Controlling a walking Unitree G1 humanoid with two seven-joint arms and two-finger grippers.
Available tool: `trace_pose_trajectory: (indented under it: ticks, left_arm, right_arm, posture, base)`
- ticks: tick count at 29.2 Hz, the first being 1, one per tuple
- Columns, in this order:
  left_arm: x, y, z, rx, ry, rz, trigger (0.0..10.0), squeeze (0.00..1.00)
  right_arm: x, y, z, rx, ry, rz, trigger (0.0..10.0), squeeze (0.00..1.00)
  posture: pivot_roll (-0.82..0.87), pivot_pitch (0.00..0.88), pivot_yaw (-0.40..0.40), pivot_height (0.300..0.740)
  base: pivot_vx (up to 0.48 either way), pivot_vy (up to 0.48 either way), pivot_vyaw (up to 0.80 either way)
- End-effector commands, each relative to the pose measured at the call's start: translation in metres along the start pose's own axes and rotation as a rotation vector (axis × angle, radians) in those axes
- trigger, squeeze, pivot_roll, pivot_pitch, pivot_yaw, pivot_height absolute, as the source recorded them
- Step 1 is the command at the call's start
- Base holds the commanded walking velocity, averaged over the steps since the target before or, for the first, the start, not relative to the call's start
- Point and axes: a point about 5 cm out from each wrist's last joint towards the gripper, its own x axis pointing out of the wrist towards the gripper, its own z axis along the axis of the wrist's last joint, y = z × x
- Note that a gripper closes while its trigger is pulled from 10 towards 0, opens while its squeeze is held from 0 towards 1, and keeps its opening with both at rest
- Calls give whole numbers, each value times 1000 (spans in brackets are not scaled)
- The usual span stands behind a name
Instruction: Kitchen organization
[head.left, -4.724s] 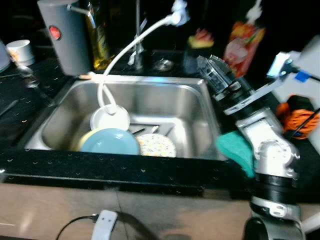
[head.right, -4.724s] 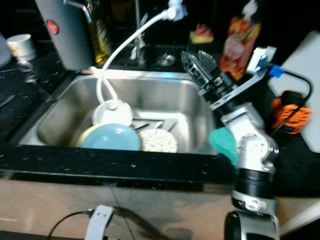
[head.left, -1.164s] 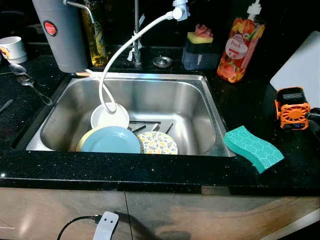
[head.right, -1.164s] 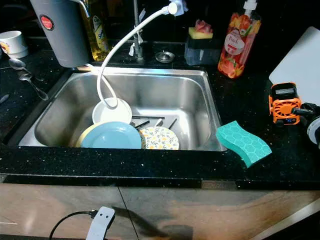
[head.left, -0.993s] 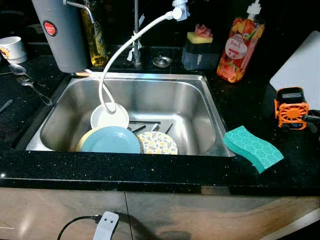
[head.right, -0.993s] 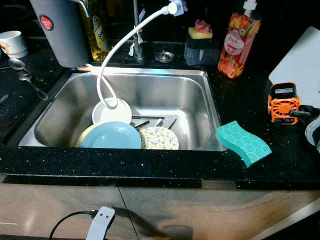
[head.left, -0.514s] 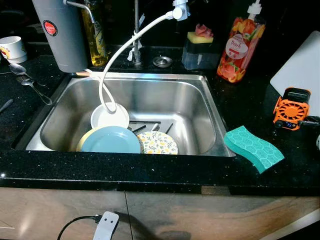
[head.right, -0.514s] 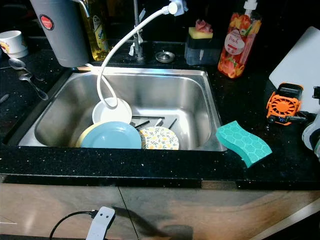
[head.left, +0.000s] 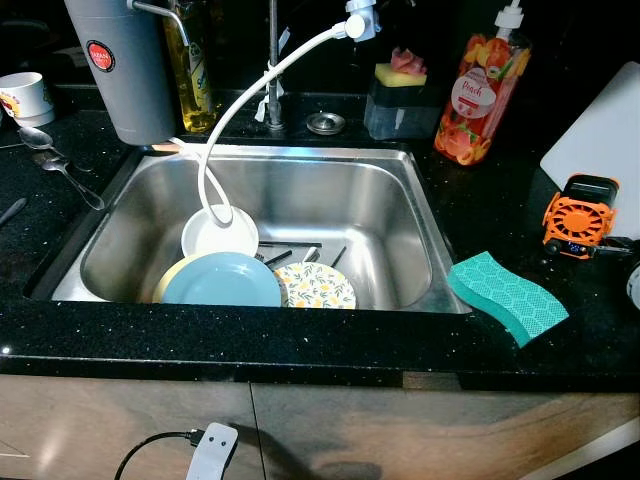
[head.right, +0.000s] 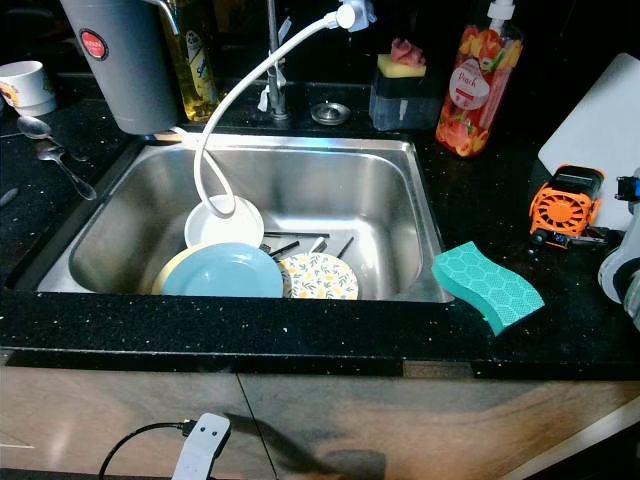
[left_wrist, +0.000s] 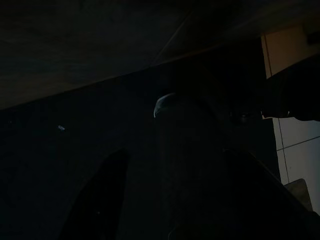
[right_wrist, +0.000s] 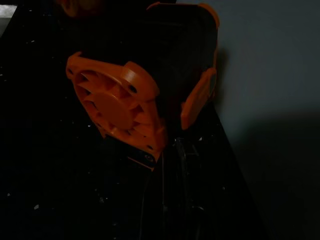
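Left wrist view is nearly black: two dark fingers (left_wrist: 100, 200) barely outlined, looks like a gap between them, nothing gripped; a strip of pale floor at the right edge. Right arm (head.right: 625, 275) is cut off at the right edge of the eye views, but the right gripper's dark fingers can be seen there beside the fan; can't tell whether its fingers are clenched or released. Right wrist view is dim, looking close at the orange fan (right_wrist: 120, 110), tilted, resting against the white board (right_wrist: 270, 100) beside it; the gripper's fingers below it are hard to make out.

In the eye views the orange fan (head.left: 577, 220) sits at the right of the frame on the black desk (head.left: 300, 340), just below the white board (head.left: 605, 130). Teal sponge (head.left: 507, 296) lies lower right, between the sink and the fan, one corner touching the sink (head.left: 400, 200) rim. In the sink: blue plate (head.left: 222, 282) over a yellow one, floral plate (head.left: 315, 287) beside it, white bowl (head.left: 219, 235) behind, white hose (head.left: 250, 100) dropping into it. Soap bottle (head.left: 477, 88) upper right, grey canister (head.left: 120, 65) upper left.
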Motion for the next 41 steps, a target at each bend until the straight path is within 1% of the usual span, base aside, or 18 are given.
trace_pose_trajectory:
  ticks: [1, 21, 28, 41]
  left_arm:
    - [-1, 0, -4, 3, 11, -2, 10000, 0]
    - [-1, 0, -4, 8, 11, -4, 10000, 0]
    - [-1, 1, -4, 6, 9, -3, 10000, 0]
    - [-1, 0, -3, 2, 9, -4, 10000, 0]
  right_arm:
    - [-2, 2, -1, -2, 10, 12, 10000, 0]
    - [-1, 6, -1, 12, 14, 37, 10000, 0]
    - [-1, 12, 1, 40, -4, 71, 10000, 0]
    - [-1, 13, 1, 45, -4, 77, 10000, 0]
  posture:
    - [-22, 1, 8, 740]
    - [-19, 0, 8, 740]
    - [-21, 0, 11, 740]
    - [-20, 0, 8, 740]
  base:
    - [0, 0, 0]
    - [0, 0, 0]
    - [0, 0, 0]
    - [0, 0, 0]
